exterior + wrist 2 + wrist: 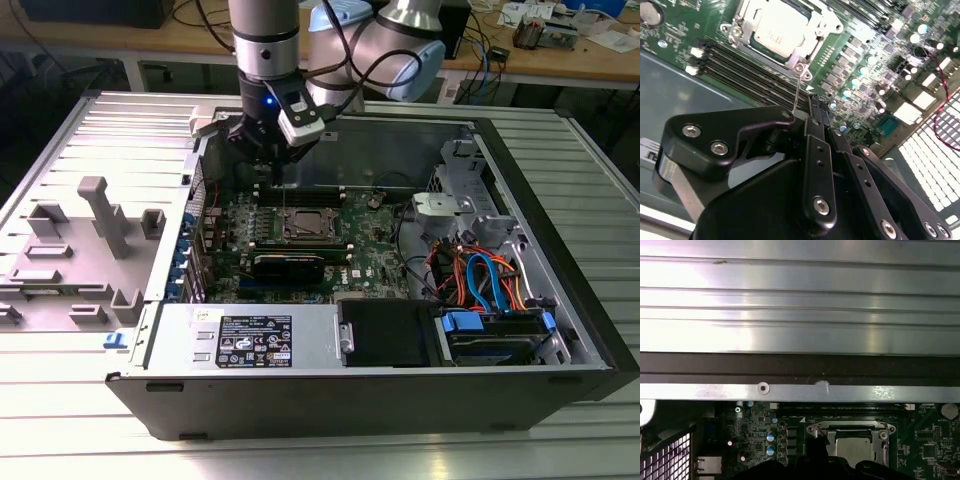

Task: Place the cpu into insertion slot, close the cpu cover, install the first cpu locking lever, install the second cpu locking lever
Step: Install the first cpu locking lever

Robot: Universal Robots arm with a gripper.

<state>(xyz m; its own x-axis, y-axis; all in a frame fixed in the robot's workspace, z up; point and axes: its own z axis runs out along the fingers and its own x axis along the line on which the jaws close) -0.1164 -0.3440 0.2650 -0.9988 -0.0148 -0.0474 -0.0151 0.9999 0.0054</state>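
An open grey metal computer case holds a green board where the cpu, flat, square and dull silver, lies in the insertion slot, framed by the thin metal cpu cover. The black gripper hangs near it with fingers drawn together. A thin wire lever rises to their tips, and whether they touch it is hard to make out

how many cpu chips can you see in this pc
1. The cpu lies in the middle of the green board, framed by the cpu cover. The arm hides part of the board, so another may be hidden.
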